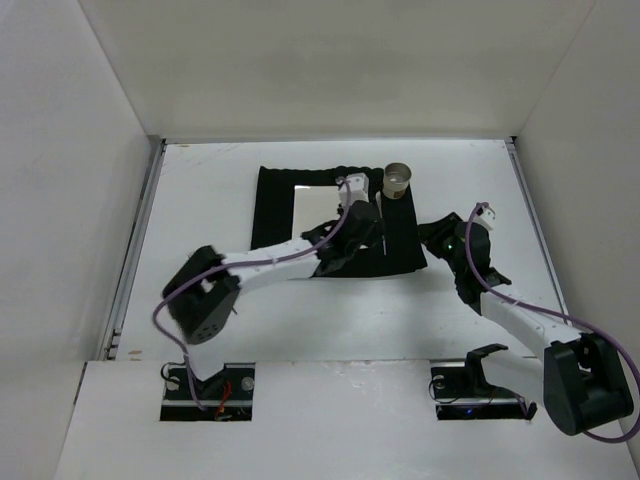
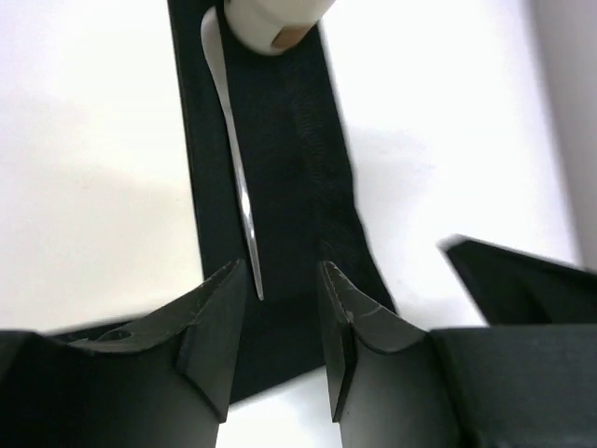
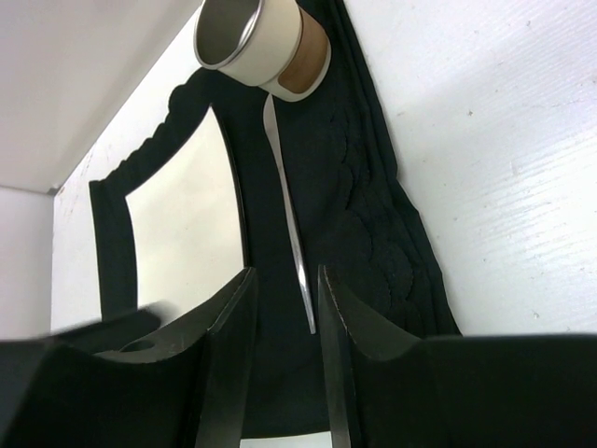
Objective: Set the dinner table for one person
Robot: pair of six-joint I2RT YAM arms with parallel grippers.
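On the white dinner table (image 1: pixel 200 200) lies a black mat (image 1: pixel 275 200) with a square white plate (image 1: pixel 315 205) on it. A cup (image 1: pixel 399 180) stands at the mat's far right corner. A slim silver utensil (image 2: pixel 244 201) lies flat on the mat's right strip, pointing at the cup (image 2: pixel 275 19). My left gripper (image 2: pixel 282 271) hovers over its near end, open, the utensil's tip just beside the left finger. My right gripper (image 3: pixel 285 273) is open too, narrower, raised above the mat's right edge, facing the utensil (image 3: pixel 297 257), cup (image 3: pixel 261 47) and plate (image 3: pixel 182 215).
Thin metal rails (image 1: pixel 135 250) run along the table's left and right edges, with white walls around. The right gripper's dark finger (image 2: pixel 522 280) shows close by at the right of the left wrist view. The mat's right edge (image 3: pixel 392 233) is rumpled.
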